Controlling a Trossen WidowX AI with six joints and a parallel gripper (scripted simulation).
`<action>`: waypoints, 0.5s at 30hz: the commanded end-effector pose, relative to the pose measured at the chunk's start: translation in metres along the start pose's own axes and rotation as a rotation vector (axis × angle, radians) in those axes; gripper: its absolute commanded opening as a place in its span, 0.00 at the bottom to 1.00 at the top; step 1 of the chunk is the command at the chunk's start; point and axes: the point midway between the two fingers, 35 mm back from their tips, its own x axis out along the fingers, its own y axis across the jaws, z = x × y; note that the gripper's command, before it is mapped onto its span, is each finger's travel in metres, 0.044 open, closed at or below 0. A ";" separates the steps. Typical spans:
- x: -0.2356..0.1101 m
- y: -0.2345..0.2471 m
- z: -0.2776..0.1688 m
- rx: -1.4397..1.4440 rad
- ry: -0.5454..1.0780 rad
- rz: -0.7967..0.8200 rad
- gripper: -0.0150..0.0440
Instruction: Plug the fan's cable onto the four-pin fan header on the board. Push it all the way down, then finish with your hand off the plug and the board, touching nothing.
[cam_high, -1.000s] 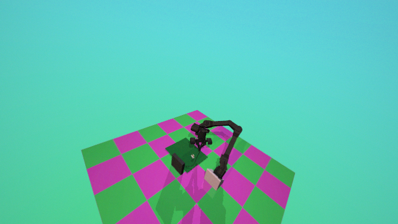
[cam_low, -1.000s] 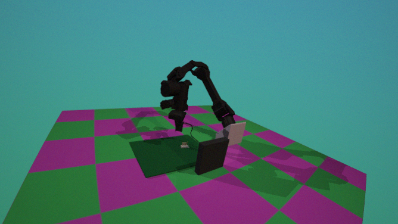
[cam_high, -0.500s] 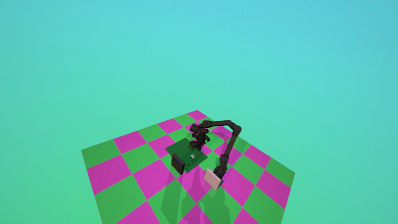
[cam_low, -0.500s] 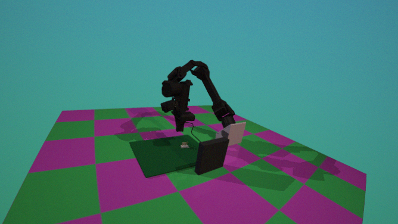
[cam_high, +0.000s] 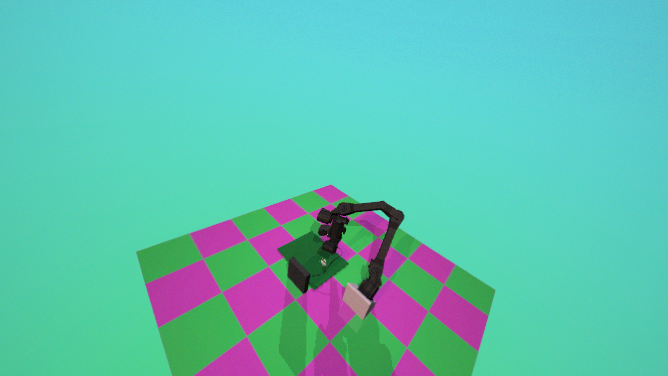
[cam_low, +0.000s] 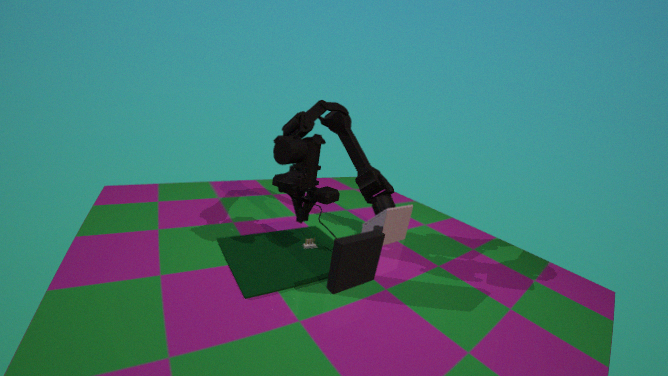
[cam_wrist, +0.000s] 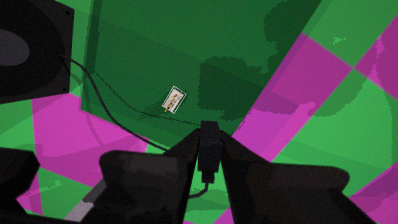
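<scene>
My gripper (cam_wrist: 208, 133) (cam_low: 303, 216) (cam_high: 330, 246) is shut on the fan's black plug (cam_wrist: 209, 145) and holds it in the air above the back edge of the dark green board (cam_wrist: 145, 45) (cam_low: 265, 260) (cam_high: 300, 248). The white four-pin fan header (cam_wrist: 171, 97) (cam_low: 310, 244) (cam_high: 323, 261) stands on the board, a little ahead and left of the plug in the wrist view. A thin black cable (cam_wrist: 102, 107) (cam_low: 326, 229) runs from the plug to the black fan (cam_wrist: 30, 50) (cam_low: 355, 261) (cam_high: 298, 274), which stands upright at the board's edge.
A pale pink plate (cam_low: 392, 223) (cam_high: 357, 300) stands at the arm's base, just behind the fan. The board lies on a magenta and green chequered floor (cam_low: 125, 310) (cam_high: 200, 280).
</scene>
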 end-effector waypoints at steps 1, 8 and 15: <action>0.001 0.005 0.002 -0.154 0.002 0.004 0.25; 0.001 0.009 0.004 -0.398 0.001 0.005 0.25; 0.001 0.014 0.005 -0.641 0.000 0.005 0.25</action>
